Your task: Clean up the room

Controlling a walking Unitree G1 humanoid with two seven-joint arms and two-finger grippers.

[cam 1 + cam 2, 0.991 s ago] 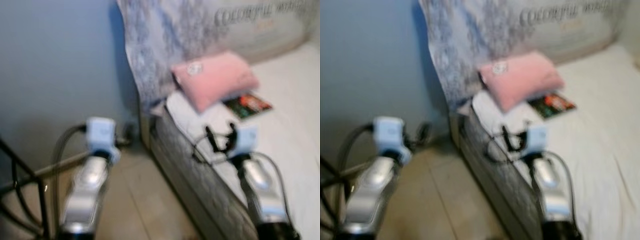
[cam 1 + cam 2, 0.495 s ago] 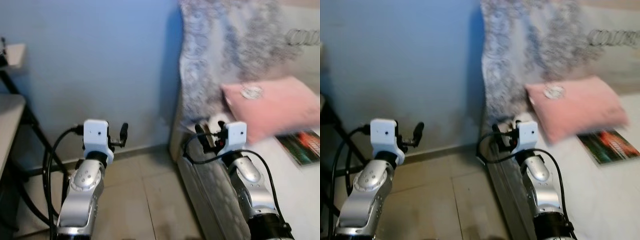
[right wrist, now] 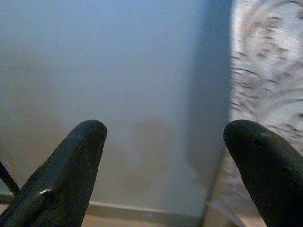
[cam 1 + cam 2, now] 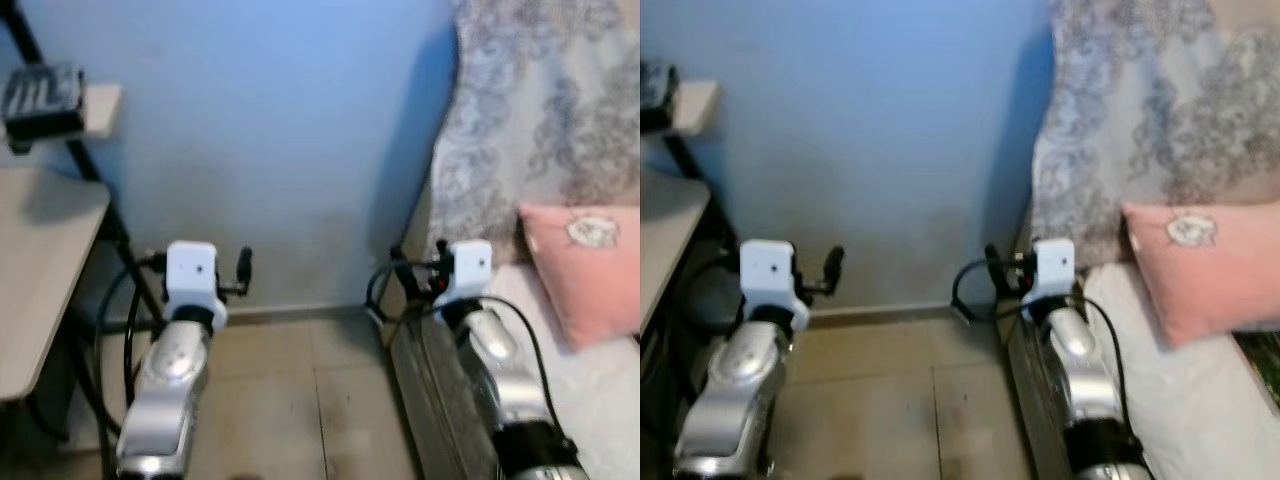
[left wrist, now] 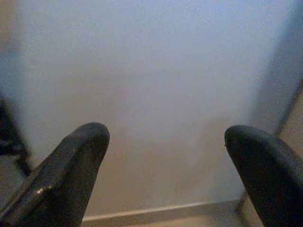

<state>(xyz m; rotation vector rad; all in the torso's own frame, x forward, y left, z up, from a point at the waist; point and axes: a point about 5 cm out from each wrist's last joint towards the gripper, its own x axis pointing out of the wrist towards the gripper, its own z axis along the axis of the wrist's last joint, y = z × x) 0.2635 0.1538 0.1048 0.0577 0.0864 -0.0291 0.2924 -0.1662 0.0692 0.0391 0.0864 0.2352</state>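
My view has swung left since a second ago. Left gripper point(image 5: 163, 161) and right gripper point(image 3: 163, 156) gape empty; pink pillow point(image 4: 585, 265) lies, apparently, on the bed point(image 4: 1170, 390); progress unclear.

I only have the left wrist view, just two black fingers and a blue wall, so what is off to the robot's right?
Observer: A bed with a pink pillow lying on it, in front of a patterned grey headboard cover.
Operator: Is the right arm holding anything?
Observer: No. The right gripper has its jaws spread wide with nothing between them, facing the blue wall.
Operator: And on the left side?
Observer: A light wooden table top on a black frame, with a dark object on a small shelf above it; it is too blurred to identify.
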